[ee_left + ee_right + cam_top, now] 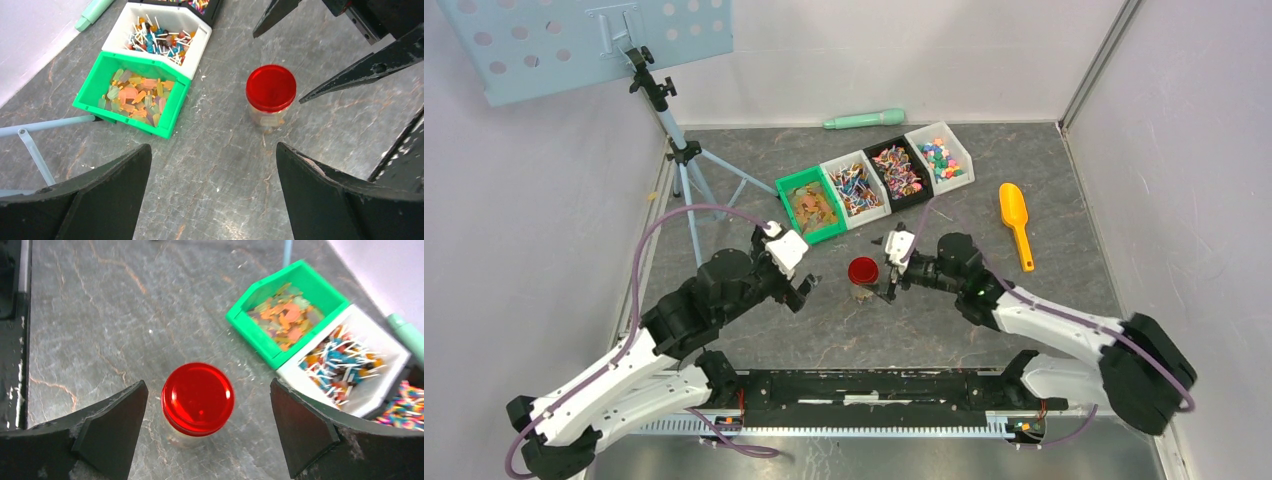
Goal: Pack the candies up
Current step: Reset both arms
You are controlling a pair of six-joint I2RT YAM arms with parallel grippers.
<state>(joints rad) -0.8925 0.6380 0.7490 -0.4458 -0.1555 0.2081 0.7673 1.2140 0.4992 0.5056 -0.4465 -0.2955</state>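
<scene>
Jar stands capped at frame centre; my right hand straddles it without touching, spread apart; left hand waits nearby, also apart.

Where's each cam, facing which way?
Top external: high behind the robot, looking down; both arms, left gripper and right gripper show.
Left wrist: looks down past its open fingers at the jar and green bin.
Right wrist: above the jar, open fingers flanking it.
Wrist views share jar and green bin.
</scene>
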